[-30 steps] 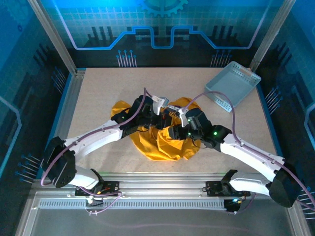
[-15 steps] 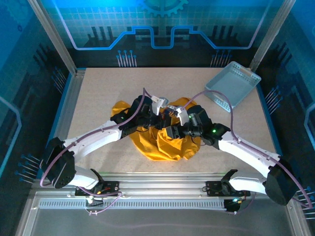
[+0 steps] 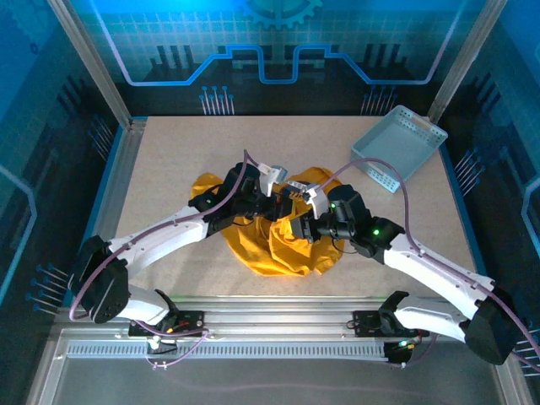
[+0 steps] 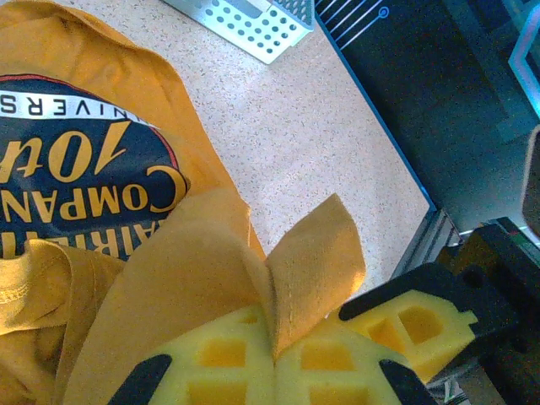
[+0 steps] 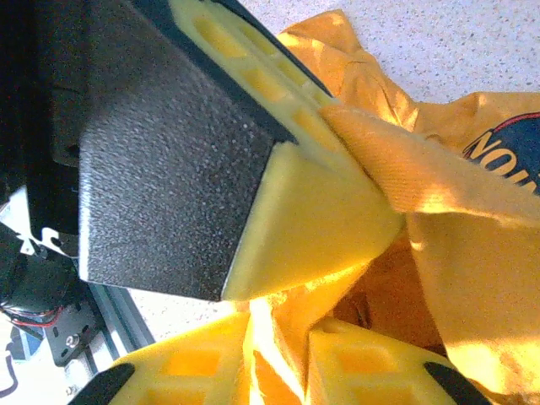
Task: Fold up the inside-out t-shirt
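- The t-shirt (image 3: 287, 249) lies in a crumpled heap well apart from the basket (image 3: 398, 148), to its left and nearer the arm bases.
- The left gripper (image 4: 274, 346) is clenched on a raised fold of the cloth, on the side of the heap facing the basket.
- The right gripper (image 5: 277, 364) sits just beside it, with cloth filling the narrow gap between its pads. I cannot tell whether it is gripping yet.
- To do this step well, I judge each gripper should pinch a single layer, not a bunch. The two should then draw apart evenly so the heap opens flat, and keep short of the basket.
- The heap's long axis runs roughly from the basket's side toward the far-left lobe, slanting across the table.
- The dark print (image 4: 76, 177) faces up, on the basket side.
- Which way the collar points is hidden in the folds.
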You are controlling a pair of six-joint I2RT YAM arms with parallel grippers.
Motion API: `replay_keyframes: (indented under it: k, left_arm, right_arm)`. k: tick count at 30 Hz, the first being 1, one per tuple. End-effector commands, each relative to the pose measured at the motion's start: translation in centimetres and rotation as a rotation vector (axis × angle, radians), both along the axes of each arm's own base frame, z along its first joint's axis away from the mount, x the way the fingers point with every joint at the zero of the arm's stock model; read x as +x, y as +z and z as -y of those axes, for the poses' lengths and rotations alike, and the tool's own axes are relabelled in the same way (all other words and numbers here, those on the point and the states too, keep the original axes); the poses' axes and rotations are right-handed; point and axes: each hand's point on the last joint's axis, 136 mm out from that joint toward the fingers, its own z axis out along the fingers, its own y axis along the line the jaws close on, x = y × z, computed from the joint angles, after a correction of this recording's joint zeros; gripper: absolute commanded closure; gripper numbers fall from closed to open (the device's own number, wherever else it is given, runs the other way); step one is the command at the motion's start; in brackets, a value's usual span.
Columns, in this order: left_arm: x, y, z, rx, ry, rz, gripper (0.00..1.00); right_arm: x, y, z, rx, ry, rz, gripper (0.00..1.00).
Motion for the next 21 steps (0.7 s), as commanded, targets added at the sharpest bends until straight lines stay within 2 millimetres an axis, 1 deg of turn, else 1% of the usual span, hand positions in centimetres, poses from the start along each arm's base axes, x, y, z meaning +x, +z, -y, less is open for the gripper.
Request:
replay_keyframes:
  k: [1,4,7,8,9,10,12,13,15,16,17,19,21]
  left_arm:
    - [0.4,0.6,-0.2,-0.013,0.018,-0.001,1.00]
    - [0.4,0.6,-0.2,-0.012,0.020,-0.001,1.00]
    - [0.7,0.3,-0.5,0.010,0.040,-0.006,1.00]
    - [0.8,0.0,-0.8,0.026,0.054,-0.011,0.97]
    - [1.1,-0.2,-1.1,0.044,0.074,-0.014,0.92]
    - [1.3,-0.3,-1.4,0.053,0.087,-0.016,0.85]
    - [1.8,-0.5,-2.7,0.075,0.139,-0.021,0.64]
    - [2.1,-0.6,-3.3,0.079,0.166,-0.022,0.59]
    - [2.6,-0.7,-4.8,0.070,0.220,-0.020,0.42]
    - [3.0,-1.0,-5.5,0.076,0.251,-0.023,0.38]
    - [3.3,-1.5,-6.2,0.088,0.277,-0.029,0.37]
    - [3.6,-3.0,-6.8,0.144,0.298,-0.060,0.35]
    - [3.9,-4.8,-7.2,0.222,0.311,-0.103,0.36]
  right_arm:
    - [-0.3,0.1,-0.9,0.009,0.031,-0.006,0.79]
    - [-0.1,-0.3,-1.1,-0.016,0.025,-0.014,0.86]
    - [-0.3,0.3,-1.1,-0.031,0.012,0.001,0.96]
    - [-0.3,0.6,-0.6,-0.041,-0.010,0.005,1.00]
    - [-0.5,1.3,0.0,-0.050,-0.037,0.018,1.00]
    - [-0.4,1.8,0.9,-0.060,-0.079,0.032,1.00]
    - [-0.6,3.1,3.8,-0.083,-0.182,0.055,1.00]
    - [-0.8,3.5,5.1,-0.095,-0.226,0.055,1.00]
    - [-1.5,3.5,8.1,-0.133,-0.313,0.017,1.00]
    - [-2.0,3.1,9.2,-0.151,-0.343,-0.009,1.00]
    - [-2.6,2.6,10.3,-0.165,-0.377,-0.041,1.00]
    - [-3.8,1.5,12.0,-0.178,-0.431,-0.096,1.00]
    - [-5.1,-0.3,14.2,-0.197,-0.528,-0.166,1.00]
